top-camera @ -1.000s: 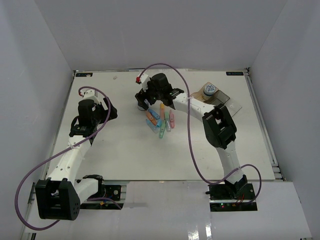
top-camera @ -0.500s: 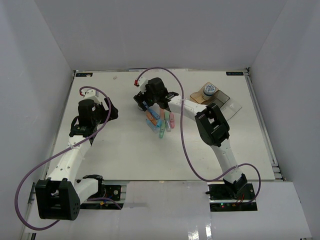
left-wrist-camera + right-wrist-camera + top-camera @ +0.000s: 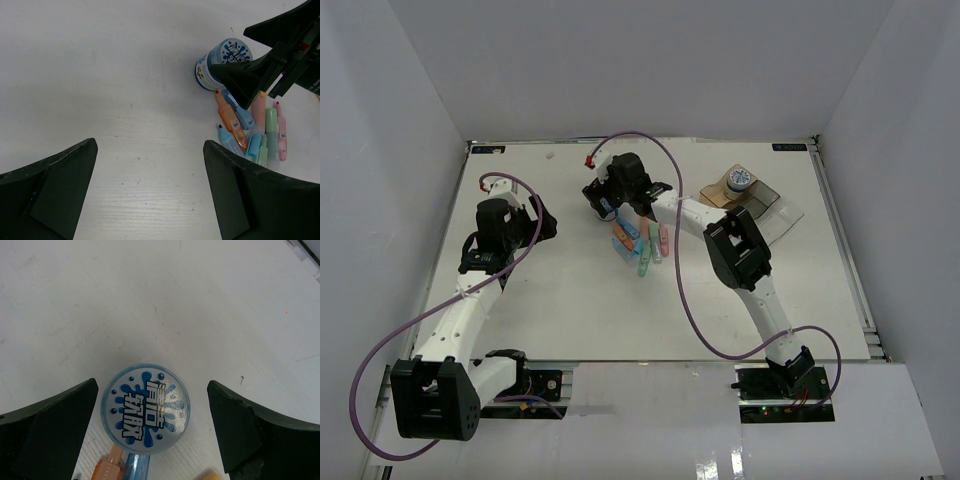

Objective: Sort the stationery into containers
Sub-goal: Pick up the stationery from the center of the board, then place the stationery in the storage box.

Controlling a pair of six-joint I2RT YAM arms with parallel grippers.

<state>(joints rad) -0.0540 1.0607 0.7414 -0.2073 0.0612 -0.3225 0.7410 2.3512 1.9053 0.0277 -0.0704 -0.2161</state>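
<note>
A round blue-and-white patterned roll point(image 3: 145, 409) stands on the white table, touching the top of a cluster of pastel pieces point(image 3: 640, 243). My right gripper point(image 3: 152, 390) is open and hovers above the roll, one finger on each side, not touching it. In the top view this gripper point(image 3: 610, 203) covers most of the roll. The left wrist view shows the roll point(image 3: 222, 62) and the pastel pieces point(image 3: 250, 132) below it. A second roll point(image 3: 740, 180) sits in the brown box at the back right. My left gripper point(image 3: 542, 222) is open and empty, left of the cluster.
White walls enclose the table on three sides. A purple cable point(image 3: 680, 270) loops from the right wrist across the table's middle. Orange and blue pieces point(image 3: 125, 467) touch the roll's near side.
My right gripper has moved a little left and now sits over the roll. The left arm has not moved.
</note>
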